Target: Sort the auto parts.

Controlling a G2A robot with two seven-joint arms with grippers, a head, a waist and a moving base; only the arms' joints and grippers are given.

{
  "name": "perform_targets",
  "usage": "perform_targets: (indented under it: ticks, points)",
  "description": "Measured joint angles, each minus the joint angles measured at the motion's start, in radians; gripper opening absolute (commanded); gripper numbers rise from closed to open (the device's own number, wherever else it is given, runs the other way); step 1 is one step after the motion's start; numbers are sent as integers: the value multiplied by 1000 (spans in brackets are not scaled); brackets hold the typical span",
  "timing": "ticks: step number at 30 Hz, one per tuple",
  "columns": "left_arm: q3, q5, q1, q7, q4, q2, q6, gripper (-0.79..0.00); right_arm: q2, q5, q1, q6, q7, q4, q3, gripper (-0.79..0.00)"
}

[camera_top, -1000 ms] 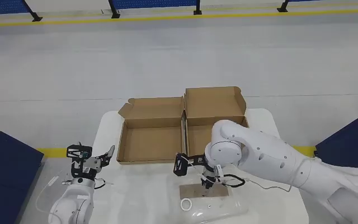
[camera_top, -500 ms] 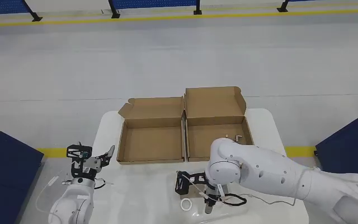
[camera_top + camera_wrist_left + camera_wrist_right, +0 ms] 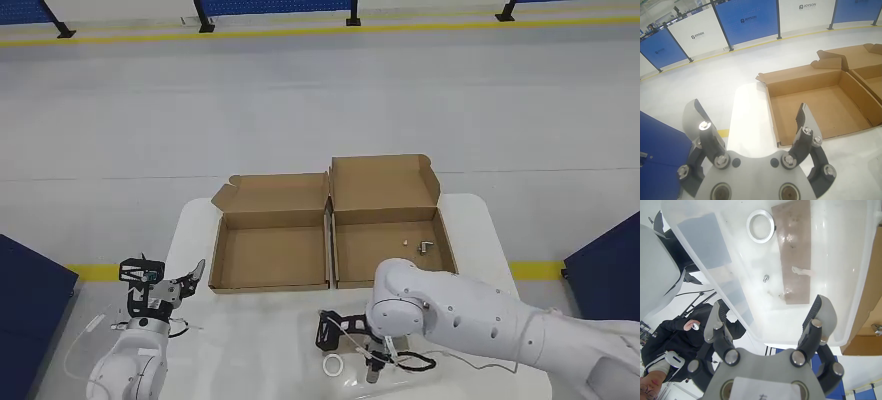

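So the right arm (image 3: pixel 470 320) is backing off the boxes toward the near table edge, and the right gripper (image 3: pixel 768 306) is now hanging over the clear plastic bin (image 3: pixel 829 237) rather than the box front. Left to right: the left gripper (image 3: pixel 749 108) is hovering above the left end of the white table (image 3: pixel 745 121), fingers spread wide, gripping nothing. Beside it a shallow brown cardboard box (image 3: pixel 804 83) is lying open, lid flap standing up at the back. Touching its right side, a second brown cardboard box (image 3: pixel 360 245) is sitting open too, with a small silver metal bracket (image 3: pixel 426 246) lying on its floor near the right wall. In front of that one, the bin is holding a silver metal ring (image 3: pixel 761 226), a small silver pin (image 3: pixel 765 278), a flat brown strip (image 3: pixel 794 247) and a pale translucent scrap (image 3: pixel 802 271) lying on the strip. The right gripper's fingers are standing apart and empty just above the bin, pointing toward the pin.
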Motion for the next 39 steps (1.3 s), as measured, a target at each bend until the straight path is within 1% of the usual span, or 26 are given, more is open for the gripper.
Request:
perform_targets:
  ticks: [6,13,16,19,20,21,22,23,24,26,27,29,30,32,33,39]
  points:
    - [0,0,0,0,0,0,0,0,-15,-57,-26,2,7,14,0,0]
    - [0,0,0,0,0,0,0,0,-15,-58,-28,1,4,14,0,0]
    - [0,0,0,0,0,0,0,0,-14,-102,-52,-4,-28,21,0,0]
    - [0,0,0,0,0,0,0,0,-15,-125,-71,-6,-32,28,0,0]
    - [0,0,0,0,0,0,0,0,-16,-130,-73,-7,-29,29,0,-22]
    - [0,0,0,0,0,0,0,0,-18,-137,-76,-7,-23,31,0,-80]
    - [0,0,0,0,0,0,0,0,-19,-143,-78,-5,-19,32,0,-83]
    - [0,0,0,0,0,0,0,0,-20,-148,-80,-3,-15,34,0,-123]
    - [0,0,0,0,0,0,0,0,-22,-155,-83,1,-11,36,0,-139]
    - [0,0,0,0,0,0,0,0,-25,-162,-89,3,-9,39,0,-154]
    - [0,0,0,0,0,0,0,0,-27,-165,-92,2,-7,42,0,-206]
    - [0,0,0,0,0,0,0,0,-31,-166,-98,-1,-4,47,0,-215]
    - [0,0,0,0,0,0,0,0,-34,-167,-102,-4,-2,50,0,-305]
    - [0,0,0,0,0,0,0,0,-38,-170,-109,-9,3,56,0,-342]
    - [0,0,0,0,0,0,0,0,-41,-171,-116,-11,5,60,0,-372]
    - [0,0,0,0,0,0,0,0,-55,-168,-144,-25,12,80,0,-413]
